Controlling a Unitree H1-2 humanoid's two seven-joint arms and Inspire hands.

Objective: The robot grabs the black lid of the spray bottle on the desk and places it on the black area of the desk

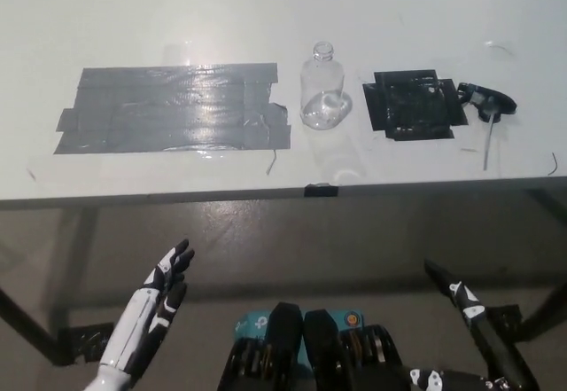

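White desk (177,19) fills upper frame, dark floor below. Black lid (485,103) lies just right of black area (414,105), upper right. My left hand (166,276) and right hand (461,295) hang low, fingers spread, empty. No legible writing.

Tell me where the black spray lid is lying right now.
In the head view, the black spray lid lies on the white desk at picture right, just beside the right edge of the black tape patch, its dip tube pointing toward the desk's near edge.
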